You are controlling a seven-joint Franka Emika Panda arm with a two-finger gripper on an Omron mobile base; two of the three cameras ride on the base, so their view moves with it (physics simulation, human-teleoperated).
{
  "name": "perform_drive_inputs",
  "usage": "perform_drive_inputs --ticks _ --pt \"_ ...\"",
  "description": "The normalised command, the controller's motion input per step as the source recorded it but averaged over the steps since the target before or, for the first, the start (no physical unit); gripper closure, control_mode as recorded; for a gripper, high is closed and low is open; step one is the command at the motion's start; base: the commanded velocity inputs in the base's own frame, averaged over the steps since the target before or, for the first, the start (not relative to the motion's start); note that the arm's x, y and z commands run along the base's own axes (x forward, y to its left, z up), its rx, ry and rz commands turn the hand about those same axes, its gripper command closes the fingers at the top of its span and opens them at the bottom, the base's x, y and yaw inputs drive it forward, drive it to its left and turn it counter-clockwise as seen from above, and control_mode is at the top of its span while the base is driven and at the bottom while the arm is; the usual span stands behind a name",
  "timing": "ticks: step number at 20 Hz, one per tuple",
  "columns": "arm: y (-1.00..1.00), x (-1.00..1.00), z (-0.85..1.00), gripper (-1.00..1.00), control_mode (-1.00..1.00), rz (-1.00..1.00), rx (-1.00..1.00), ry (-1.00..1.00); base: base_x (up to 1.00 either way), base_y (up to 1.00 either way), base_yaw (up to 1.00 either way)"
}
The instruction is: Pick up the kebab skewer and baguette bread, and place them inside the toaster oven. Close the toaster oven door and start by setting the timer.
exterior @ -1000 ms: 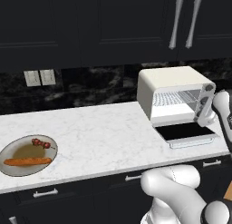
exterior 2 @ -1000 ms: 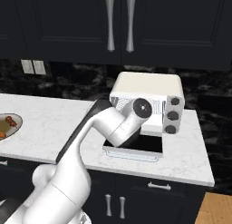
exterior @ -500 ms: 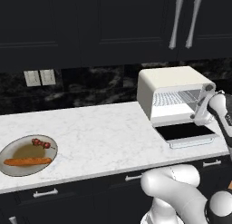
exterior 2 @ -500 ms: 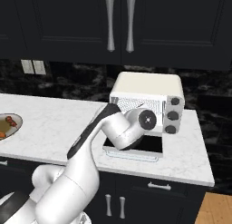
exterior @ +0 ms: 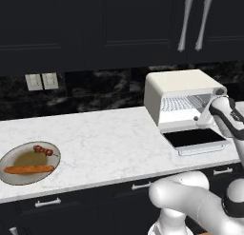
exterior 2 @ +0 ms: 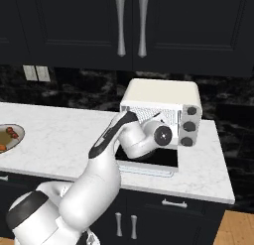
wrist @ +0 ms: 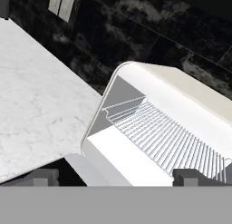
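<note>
Sitting on a round plate at the far left of the counter are the kebab skewer and the baguette bread. The skewer lies near the back of the plate and the long loaf lies in front of it, close but apart. Nobody has picked them up yet.

The toaster oven stands well away from them, at the right end of the counter, by the black wall. The toaster oven door hangs wide open and lies flat in front, so the food can go straight in. Inside, the wire rack is bare and ready. Two round knobs and a third sit on the oven's right side.

The gripper is up by the oven mouth, with its fingers spread far apart and holding nothing. I think the arm must next travel all the way left to reach the plate.

The counter is white marble with grey swirls. Behind it is a dark stone wall with two pale switches. Black cupboards with long silver handles hang above, and more dark drawers sit below.
</note>
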Motion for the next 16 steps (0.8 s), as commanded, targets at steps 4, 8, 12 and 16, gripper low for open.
perform_drive_inputs --ticks 4,8,12,16 --pt "-0.09 0.4 -0.19 -1.0 -1.0 0.01 0.0 -0.18 0.0 0.0 0.0" --pt "-0.08 0.41 -0.1 -1.0 -1.0 0.0 0.0 -0.11 0.0 0.0 0.0" --pt "-0.01 0.41 -0.16 -1.0 -1.0 0.0 0.0 -0.04 0.0 0.0 0.0" --pt "-0.1 0.43 -0.19 -1.0 -1.0 0.0 0.0 -0.01 0.0 0.0 0.0"
